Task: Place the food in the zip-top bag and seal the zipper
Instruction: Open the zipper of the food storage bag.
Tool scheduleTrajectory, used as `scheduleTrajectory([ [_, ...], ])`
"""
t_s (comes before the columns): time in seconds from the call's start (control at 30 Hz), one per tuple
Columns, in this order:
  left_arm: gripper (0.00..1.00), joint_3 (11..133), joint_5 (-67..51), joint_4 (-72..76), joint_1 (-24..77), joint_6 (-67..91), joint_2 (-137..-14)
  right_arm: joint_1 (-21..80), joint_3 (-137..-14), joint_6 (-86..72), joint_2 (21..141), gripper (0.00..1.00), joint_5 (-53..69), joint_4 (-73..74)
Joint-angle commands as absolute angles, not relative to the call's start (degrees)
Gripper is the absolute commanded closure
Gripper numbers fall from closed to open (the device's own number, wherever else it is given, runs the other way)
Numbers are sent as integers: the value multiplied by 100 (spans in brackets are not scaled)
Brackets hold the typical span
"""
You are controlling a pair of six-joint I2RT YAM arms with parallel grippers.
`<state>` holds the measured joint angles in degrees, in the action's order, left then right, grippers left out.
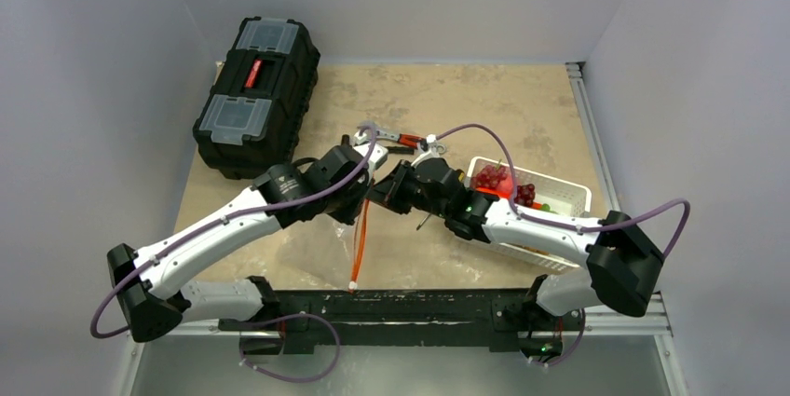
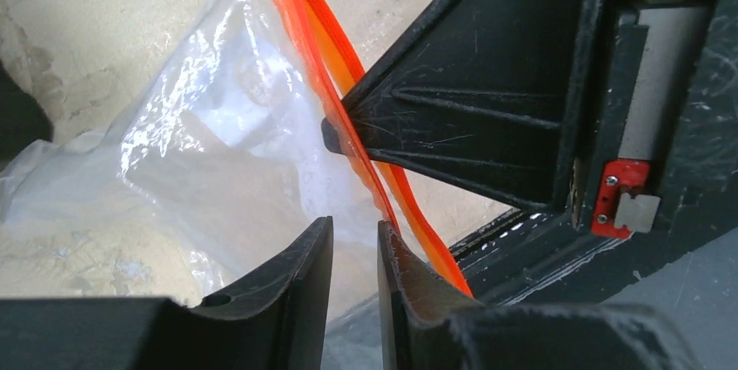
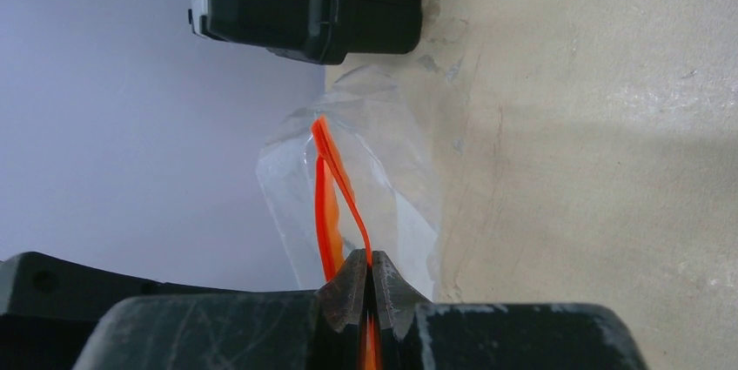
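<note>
Zip-top bag [image 1: 312, 245] sprawls on the desk [image 1: 484, 98] near its front edge, zipper [image 1: 360, 242] running toward the arm bases, white slider [image 1: 353, 286] at the near end. Right hand [image 3: 366, 276] is clamped tight on the strip's far end, holding it up. Left hand [image 2: 352, 244] sits just beside the zipper, jaws a narrow slit apart, gripping nothing I can make out. Grapes [image 1: 494, 177] sit in the white basket [image 1: 570, 193] at right. Black toolbox [image 1: 256, 98] takes the far-left corner, with open desk along the far wall.

Toolbox [image 1: 256, 96] left, basket [image 1: 568, 193] right, wrench [image 1: 402, 142] between.
</note>
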<state>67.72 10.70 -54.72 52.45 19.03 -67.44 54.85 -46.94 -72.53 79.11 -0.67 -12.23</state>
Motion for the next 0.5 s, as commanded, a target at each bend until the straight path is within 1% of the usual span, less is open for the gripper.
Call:
scheduleTrajectory([
  [0.0, 74, 7018, 1457, -5422, 5448, 2098, -6843, 5502, -5013, -7498, 7816, 100, -377, -1132],
  [0.13, 73, 7069, 1841, -5476, 5622, 2265, -6993, 5500, -5036, -7548, 7861, 100, -422, -1078],
  [0.23, 69, 7101, 1854, -5454, 5743, 2385, -7034, 5502, -5021, -7559, 7905, 100, -397, -1104],
  [0.33, 66, 7110, 1846, -5445, 5809, 2512, -6921, 5502, -4980, -7551, 7898, 100, -368, -1125],
  [0.47, 65, 7146, 2072, -5664, 5818, 2821, -6627, 5502, -4908, -7548, 7843, 100, -395, -1138],
])
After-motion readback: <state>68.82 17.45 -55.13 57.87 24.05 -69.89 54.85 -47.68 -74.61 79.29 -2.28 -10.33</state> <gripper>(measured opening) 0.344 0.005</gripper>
